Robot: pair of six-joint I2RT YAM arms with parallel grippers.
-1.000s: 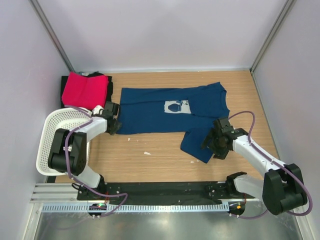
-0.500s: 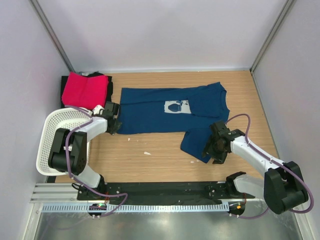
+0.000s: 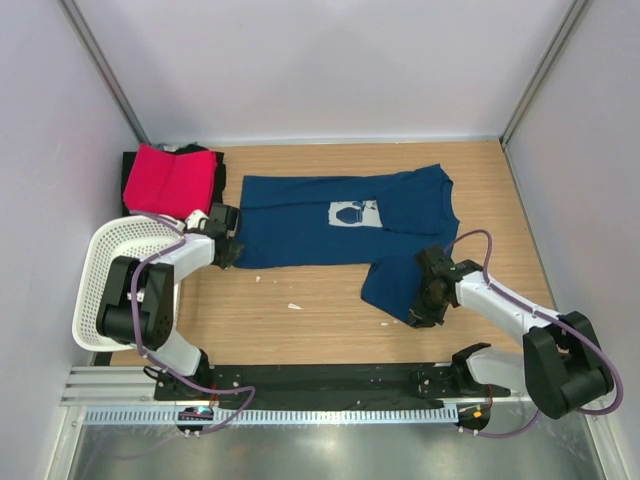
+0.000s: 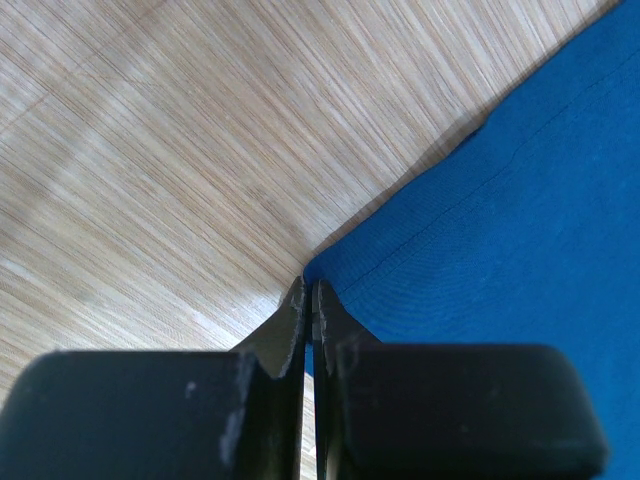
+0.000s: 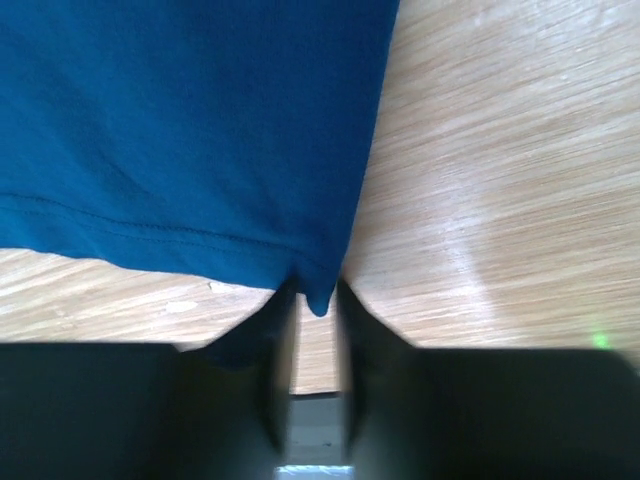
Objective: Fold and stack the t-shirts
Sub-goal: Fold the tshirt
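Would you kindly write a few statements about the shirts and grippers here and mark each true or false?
1. The left gripper is shut on a corner of the navy t-shirt. True.
2. The pink-red t-shirt lies inside the white basket. False: it lies folded on the black t-shirt on the table, beyond the basket.
3. The navy t-shirt lies with its white print facing up. True.
4. The right gripper is reaching for the pink-red t-shirt. False: a corner of the navy t-shirt sits between its fingers.
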